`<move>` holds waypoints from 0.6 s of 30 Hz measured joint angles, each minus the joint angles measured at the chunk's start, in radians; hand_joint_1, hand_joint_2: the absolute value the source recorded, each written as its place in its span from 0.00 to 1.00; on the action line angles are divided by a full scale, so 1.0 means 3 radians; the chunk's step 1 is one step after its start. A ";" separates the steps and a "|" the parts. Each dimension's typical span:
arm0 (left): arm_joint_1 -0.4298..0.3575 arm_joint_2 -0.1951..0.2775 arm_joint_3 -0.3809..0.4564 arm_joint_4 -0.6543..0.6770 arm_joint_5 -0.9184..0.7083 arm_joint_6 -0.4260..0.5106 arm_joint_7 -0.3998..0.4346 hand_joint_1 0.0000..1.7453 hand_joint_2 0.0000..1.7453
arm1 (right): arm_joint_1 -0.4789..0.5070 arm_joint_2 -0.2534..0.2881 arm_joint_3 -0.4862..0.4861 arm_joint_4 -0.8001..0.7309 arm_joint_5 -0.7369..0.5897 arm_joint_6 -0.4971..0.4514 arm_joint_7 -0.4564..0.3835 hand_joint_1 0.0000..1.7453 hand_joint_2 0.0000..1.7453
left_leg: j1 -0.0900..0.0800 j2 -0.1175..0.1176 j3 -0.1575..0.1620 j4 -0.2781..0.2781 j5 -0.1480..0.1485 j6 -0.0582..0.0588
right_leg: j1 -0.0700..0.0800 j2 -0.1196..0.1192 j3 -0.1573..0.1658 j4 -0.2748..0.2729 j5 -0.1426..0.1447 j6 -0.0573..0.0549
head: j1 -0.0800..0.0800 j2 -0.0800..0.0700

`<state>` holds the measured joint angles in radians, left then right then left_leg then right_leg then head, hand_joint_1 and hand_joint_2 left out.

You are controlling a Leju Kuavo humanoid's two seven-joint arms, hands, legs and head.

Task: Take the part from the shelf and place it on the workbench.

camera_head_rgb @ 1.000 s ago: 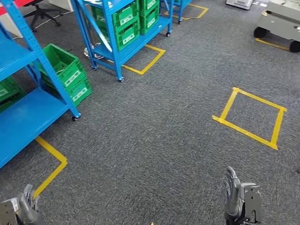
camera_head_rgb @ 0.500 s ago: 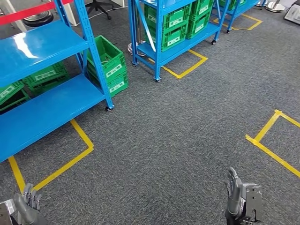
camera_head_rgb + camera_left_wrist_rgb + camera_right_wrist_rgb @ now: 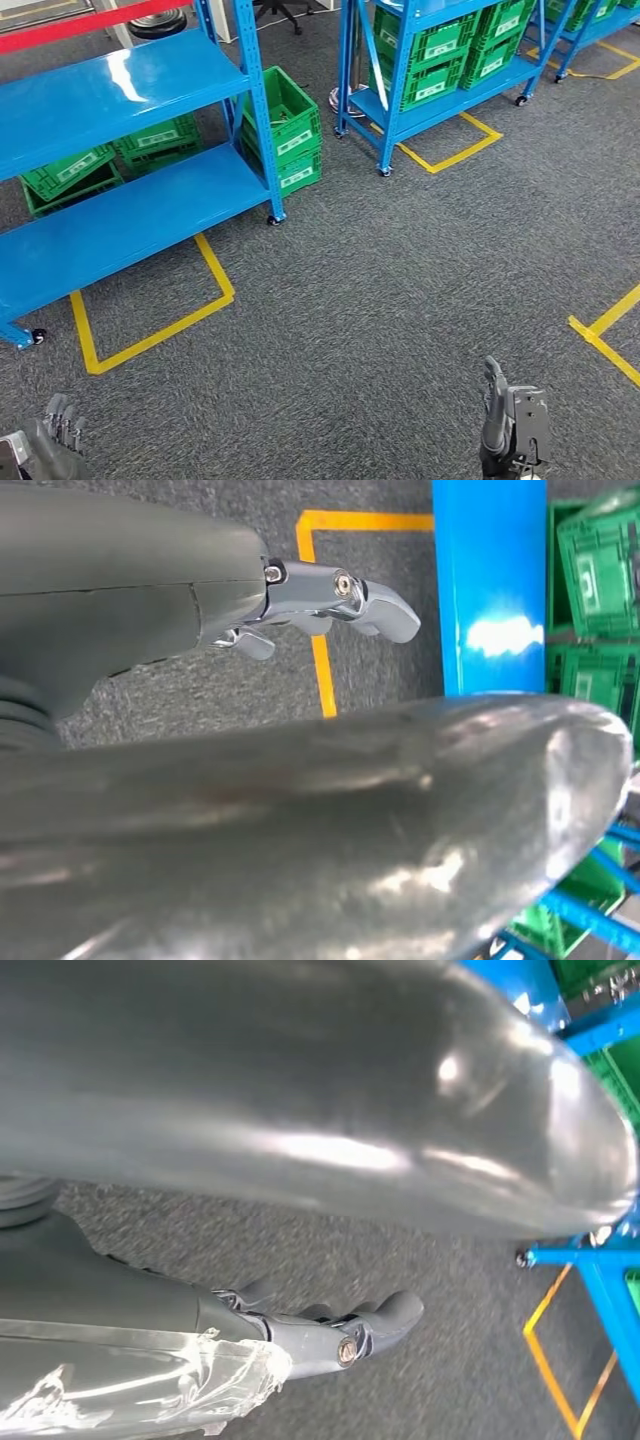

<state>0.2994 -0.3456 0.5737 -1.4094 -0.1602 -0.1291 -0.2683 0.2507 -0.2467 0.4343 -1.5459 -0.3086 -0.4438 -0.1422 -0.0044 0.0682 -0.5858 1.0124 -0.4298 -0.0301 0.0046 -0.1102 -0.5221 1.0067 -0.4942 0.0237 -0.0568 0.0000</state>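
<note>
Part-wise, I can't pick out the actual piece yet, probably it sits in one of the green crates (image 3: 290, 125). Blue shelf (image 3: 113, 90) lies ahead and to the left, well apart from both hands, so the left hand (image 3: 53, 440) is nearer. Right hand (image 3: 507, 425) hangs low, fingers straight and loosely together, holding nothing; left looks empty too. Two shelf units nearby; crates too stacked to count.
</note>
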 joint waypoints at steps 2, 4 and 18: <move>-0.0003 -0.0008 0.0004 -0.0003 -0.0013 -0.0004 -0.0006 0.00 0.00 | -0.0022 0.0005 -0.0007 0.0037 0.0023 0.0012 -0.0012 0.00 0.00 | -0.0011 -0.0028 0.0026 -0.0069 -0.0002 0.0047 | 0.0016 -0.0074 0.0019 -0.0005 -0.0021 0.0027 | 0.0007 0.0000; 0.0001 -0.0013 0.0014 -0.0006 -0.0040 -0.0011 -0.0019 0.00 0.00 | -0.0052 0.0014 -0.0013 0.0082 0.0066 0.0036 -0.0028 0.00 0.00 | 0.0000 -0.0112 0.0024 -0.0077 0.0006 0.0087 | 0.0006 -0.0052 0.0038 0.0014 -0.0059 0.0061 | 0.0011 0.0000; -0.0006 -0.0017 0.0030 -0.0017 -0.0200 -0.0014 -0.0108 0.00 0.00 | -0.0079 0.0079 -0.0122 0.0359 0.0261 0.0168 -0.0088 0.00 0.00 | 0.0040 -0.0734 -0.0023 -0.0084 0.0078 0.0033 | -0.0052 0.0583 -0.0055 0.0037 0.0047 0.0055 | 0.0031 0.0000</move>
<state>0.2975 -0.3507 0.5828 -1.4146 -0.2203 -0.1332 -0.3008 0.2270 -0.2229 0.3976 -1.4381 -0.2302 -0.3935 -0.1685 0.0076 -0.1520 -0.5927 0.9871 -0.4064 -0.0201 -0.0109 0.0648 -0.5388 1.0178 -0.4800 0.0402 -0.0477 0.0000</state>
